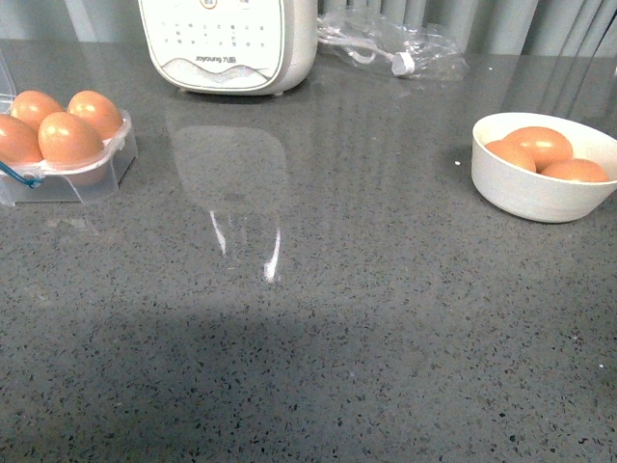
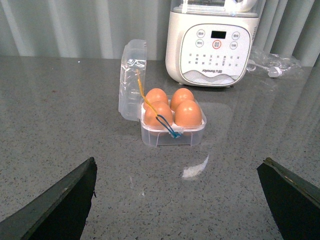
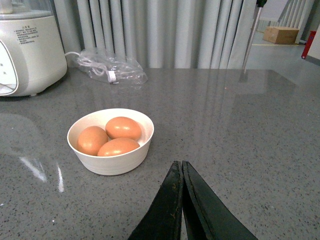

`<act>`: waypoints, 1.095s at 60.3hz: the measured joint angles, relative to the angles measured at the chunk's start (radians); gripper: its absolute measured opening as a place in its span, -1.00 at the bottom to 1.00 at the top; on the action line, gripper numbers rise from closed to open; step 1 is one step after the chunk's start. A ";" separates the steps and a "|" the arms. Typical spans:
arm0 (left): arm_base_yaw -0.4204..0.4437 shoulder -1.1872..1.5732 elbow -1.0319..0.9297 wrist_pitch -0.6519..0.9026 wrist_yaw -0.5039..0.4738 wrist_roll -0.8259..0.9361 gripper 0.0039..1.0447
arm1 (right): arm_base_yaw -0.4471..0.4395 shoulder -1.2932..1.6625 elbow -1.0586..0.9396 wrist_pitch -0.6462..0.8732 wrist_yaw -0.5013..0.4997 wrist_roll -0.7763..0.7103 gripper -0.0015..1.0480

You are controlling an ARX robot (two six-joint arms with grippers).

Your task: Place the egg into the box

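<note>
**A:** Closest to the lens, left wrist view: left gripper [image 2: 178, 161], dark fingers spread wide, nothing between them. It hovers above the counter, aimed squarely at the small clear plastic egg box [image 2: 172, 136].

**B:** Box condition?

**A:** It sits at the far left of the speckled grey stone counter [image 1: 318, 367]. The clear hinged lid [image 2: 131, 80] stands open, so the cups can be reached from above. Four smooth orange-brown eggs [image 2: 188, 114] fill every cup I can see. No free cup is visible.

**B:** Centre of the counter?

**A:** White kitchen appliance with a button panel [image 1: 229, 39] at the back. Crumpled clear bag holding a cable [image 1: 395, 48] to its right. Both are well apart from box and bowl.

**B:** Supply?

**A:** White round bowl [image 1: 540, 198], far right. Three matching eggs [image 1: 542, 145] are nested inside, presumably so they cannot roll.

**B:** Right arm?

**A:** Right gripper [image 3: 180, 164], fingers pressed together, empty, low over the counter near the bowl. Neither arm shows in the front view. Judgement: any further egg would come from the bowl, and those fingers must part first.
</note>
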 joint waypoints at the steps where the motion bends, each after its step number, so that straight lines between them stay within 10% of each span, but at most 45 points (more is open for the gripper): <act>1: 0.000 0.000 0.000 0.000 0.000 0.000 0.87 | 0.000 -0.005 -0.001 -0.003 0.000 0.000 -0.94; 66: 0.000 0.000 0.000 0.000 0.000 0.000 0.87 | 0.000 -0.491 -0.043 -0.435 -0.001 0.000 -0.94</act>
